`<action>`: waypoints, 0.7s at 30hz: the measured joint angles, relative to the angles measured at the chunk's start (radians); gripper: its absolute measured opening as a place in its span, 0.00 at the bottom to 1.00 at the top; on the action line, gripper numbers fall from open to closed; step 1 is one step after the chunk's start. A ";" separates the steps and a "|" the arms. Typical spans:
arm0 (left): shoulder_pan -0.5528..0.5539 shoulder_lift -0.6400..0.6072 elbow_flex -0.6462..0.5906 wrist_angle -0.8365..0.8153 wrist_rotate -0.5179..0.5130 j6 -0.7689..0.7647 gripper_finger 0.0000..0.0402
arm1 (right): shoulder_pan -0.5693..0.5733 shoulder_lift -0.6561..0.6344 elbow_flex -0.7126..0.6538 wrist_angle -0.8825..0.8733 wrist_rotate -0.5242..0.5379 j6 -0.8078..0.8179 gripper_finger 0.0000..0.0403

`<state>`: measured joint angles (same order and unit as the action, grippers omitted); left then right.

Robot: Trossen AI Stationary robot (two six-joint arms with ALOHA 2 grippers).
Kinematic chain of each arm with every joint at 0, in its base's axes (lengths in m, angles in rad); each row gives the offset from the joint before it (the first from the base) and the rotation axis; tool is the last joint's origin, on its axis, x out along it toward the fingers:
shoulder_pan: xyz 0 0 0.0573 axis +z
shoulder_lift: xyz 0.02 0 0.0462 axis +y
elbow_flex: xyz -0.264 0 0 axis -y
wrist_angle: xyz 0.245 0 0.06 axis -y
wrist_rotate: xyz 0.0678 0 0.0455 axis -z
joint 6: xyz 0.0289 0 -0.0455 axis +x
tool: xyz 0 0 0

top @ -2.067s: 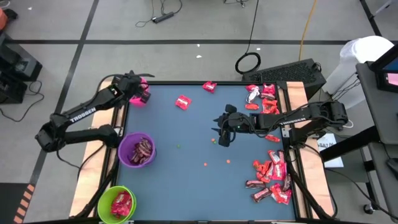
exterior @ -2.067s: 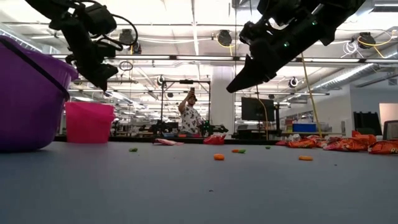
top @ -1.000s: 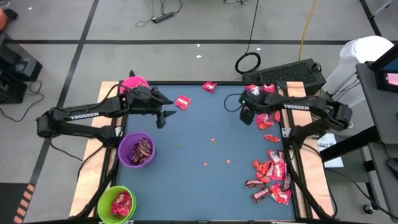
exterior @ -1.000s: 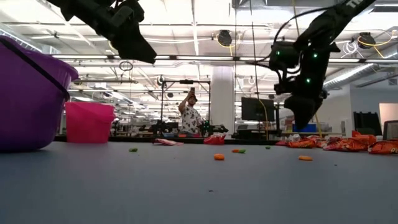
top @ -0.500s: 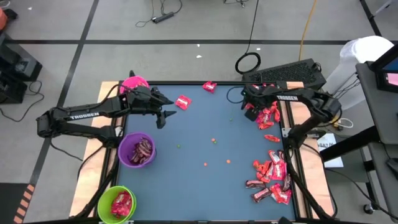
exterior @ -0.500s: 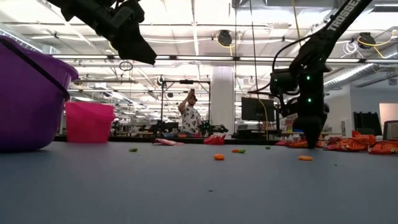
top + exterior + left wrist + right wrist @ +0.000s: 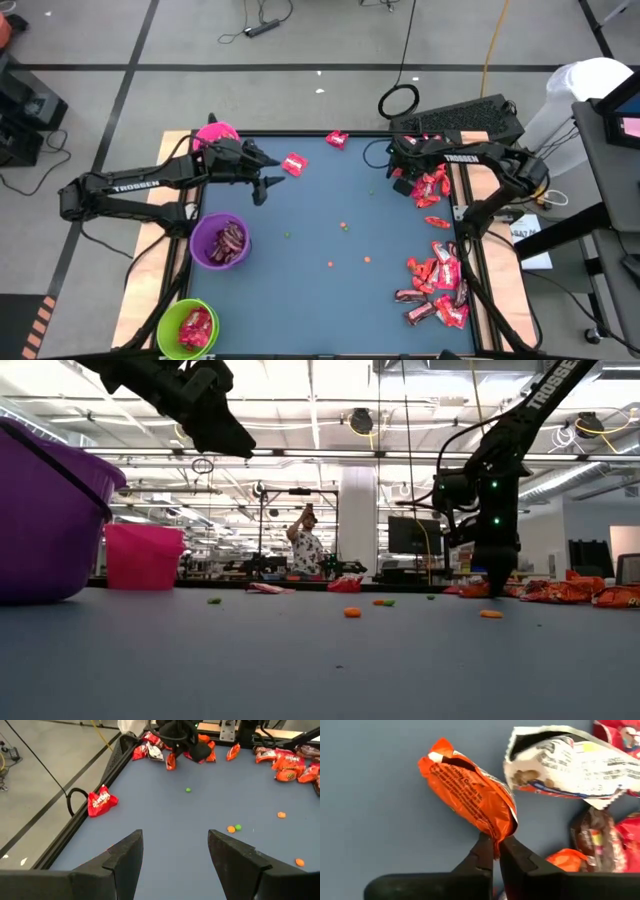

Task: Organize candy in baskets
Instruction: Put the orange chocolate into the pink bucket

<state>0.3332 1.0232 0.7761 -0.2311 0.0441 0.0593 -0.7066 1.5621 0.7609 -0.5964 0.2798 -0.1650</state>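
While the left claw hangs spread and empty above the far-left part of the blue-grey counter, the right claw is pressed together on the edge of a shiny orange wrapped candy piece, lying at the far-right corner among other red and orange wrapped pieces. A second heap of red and dark brown wrapped candy lies along the right edge nearer the front. Two lone red pieces rest near the far edge. The bright pink round plastic tub stands at the far-left corner, the purple tub at the left edge holding dark pieces, the lime green tub at the near-left corner holding red pieces.
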 joint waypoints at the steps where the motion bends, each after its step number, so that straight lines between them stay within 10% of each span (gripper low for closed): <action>1: 0.000 0.000 0.000 0.002 0.000 0.000 0.57 | 0.006 -0.001 0.000 0.000 -0.011 0.004 0.02; 21: -0.056 0.113 0.000 0.088 0.006 0.090 0.57 | 0.309 -0.004 0.001 0.339 -0.212 0.141 0.00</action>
<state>0.2774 1.1364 0.7761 -0.1433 0.0504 0.1492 -0.3976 1.5585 0.7616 -0.2579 0.0677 -0.0243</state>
